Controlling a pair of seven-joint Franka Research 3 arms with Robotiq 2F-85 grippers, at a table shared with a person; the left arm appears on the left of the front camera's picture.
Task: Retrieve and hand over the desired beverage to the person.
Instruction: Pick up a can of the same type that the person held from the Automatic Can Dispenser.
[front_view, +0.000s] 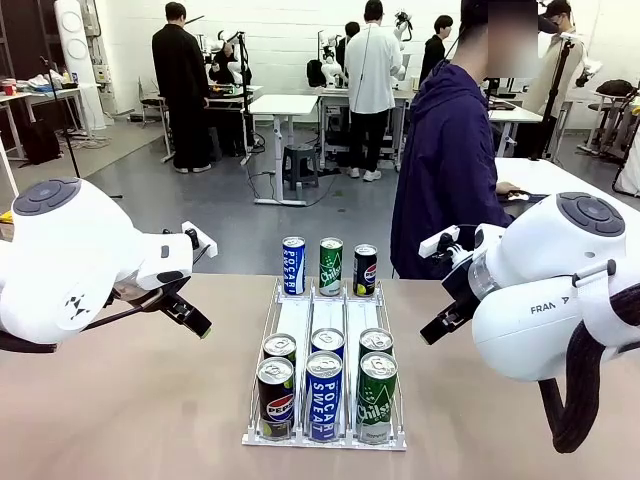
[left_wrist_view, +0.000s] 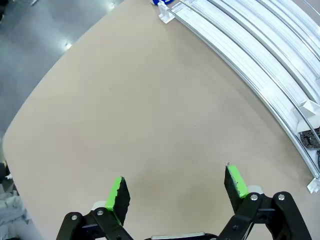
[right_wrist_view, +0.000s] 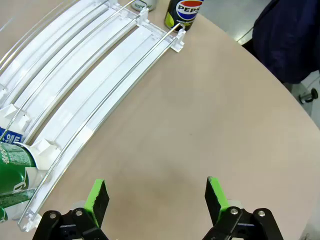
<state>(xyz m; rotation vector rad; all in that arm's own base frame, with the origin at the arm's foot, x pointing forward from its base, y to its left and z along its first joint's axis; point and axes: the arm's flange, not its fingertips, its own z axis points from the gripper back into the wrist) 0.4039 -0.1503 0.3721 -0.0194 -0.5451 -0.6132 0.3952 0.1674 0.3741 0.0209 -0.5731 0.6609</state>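
**Front view and wrist views: station status**

Front view is showing the person (front_view: 445, 170), in a dark hooded jacket, standing at the far edge of the table (front_view: 120, 400), right of centre, with the body turned toward picture right.

All beverages are sitting in or just beyond the white three-lane rack (front_view: 296, 318) at the middle of the table, well apart from both grippers.

- Just beyond the far end, nearest the person, one upright can per lane:
  - The far Pocari Sweat can (front_view: 293, 265) is standing beyond the left lane.
  - The far Chilsung can (front_view: 331, 266) is standing beyond the middle lane.
  - The far Pepsi can (front_view: 365, 270) is standing beyond the right lane.
- Near end, front row:
  - The near Pepsi can (front_view: 275, 398) is standing in the left lane.
  - The near Pocari Sweat can (front_view: 323, 396) is standing in the middle lane.
  - The near Chilsung can (front_view: 376, 397) is standing in the right lane.
- The second-row cans (front_view: 327, 342) are standing just behind these, one per lane, with mostly their lids showing.
- The lane sections between the two groups are lying bare.

Left wrist view: the left gripper (left_wrist_view: 176, 187) is hovering over bare tabletop beside the rack. Its fingers are spread wide, with nothing between the green pads.

Right wrist view: the right gripper (right_wrist_view: 156, 192) is hovering over bare tabletop on the rack's other side. Its fingers are likewise spread and gripping nothing. The far Pepsi can is appearing at the top edge and the person's jacket at the upper right corner.
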